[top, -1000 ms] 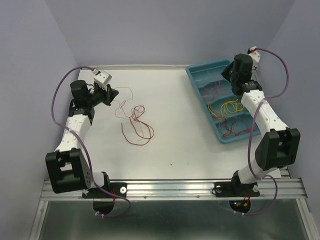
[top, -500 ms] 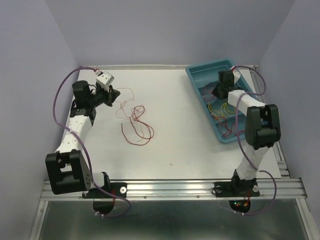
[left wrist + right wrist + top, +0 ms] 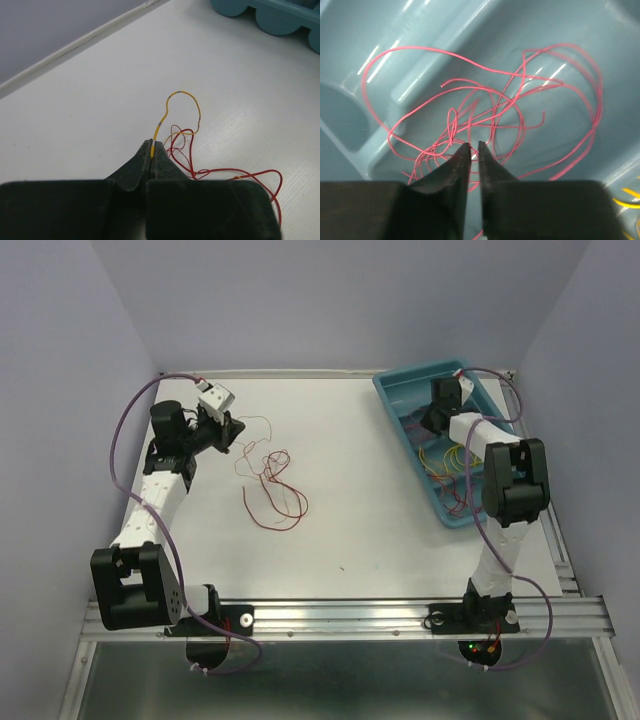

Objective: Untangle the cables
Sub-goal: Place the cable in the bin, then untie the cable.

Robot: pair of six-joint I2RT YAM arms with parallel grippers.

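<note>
A tangle of thin red and orange cables (image 3: 270, 480) lies on the white table, left of centre. My left gripper (image 3: 232, 430) sits at its far left end, shut on the tip of a yellow cable (image 3: 172, 97). That cable arches up from the fingertips (image 3: 152, 143), with red cables (image 3: 235, 175) trailing to the right. My right gripper (image 3: 428, 422) is down inside the teal tray (image 3: 392, 390). Its jaws (image 3: 473, 145) stand a narrow gap apart over a loose pile of pink-red cables (image 3: 485, 90) lying on the tray floor.
The tray's nearer compartment holds yellow cables (image 3: 455, 455), glimpsed at the right wrist view's lower right edge (image 3: 627, 200). The tray's scalloped edge (image 3: 280, 20) shows far off in the left wrist view. Grey walls close in the table on three sides.
The right arm folded and dropped its gripper into the tray's far compartment, and its jaws have just parted a little. The left gripper shifted slightly to the right, still pinching the yellow cable.
</note>
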